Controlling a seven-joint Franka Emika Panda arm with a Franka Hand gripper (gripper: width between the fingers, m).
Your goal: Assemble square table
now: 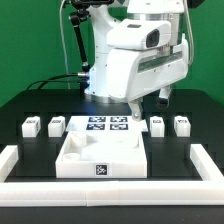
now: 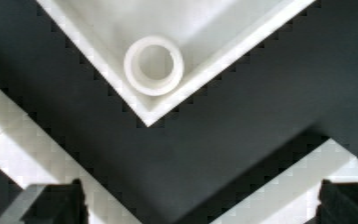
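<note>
Plain green backdrop (image 1: 30, 35), black tabletop (image 1: 20, 102), white border rail (image 1: 110, 190) along its edges, soft even light

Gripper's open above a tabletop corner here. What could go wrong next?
The open gripper holds nothing and hangs well above the tabletop corner; closing there would catch nothing.
The tabletop lies right by the marker board; a push might ride it onto the board.
A leg block stands near; a sliding tabletop could knock it.

White square slab (image 1: 88, 152) lies flat, leg blocks (image 1: 30, 126) flanking.
</note>
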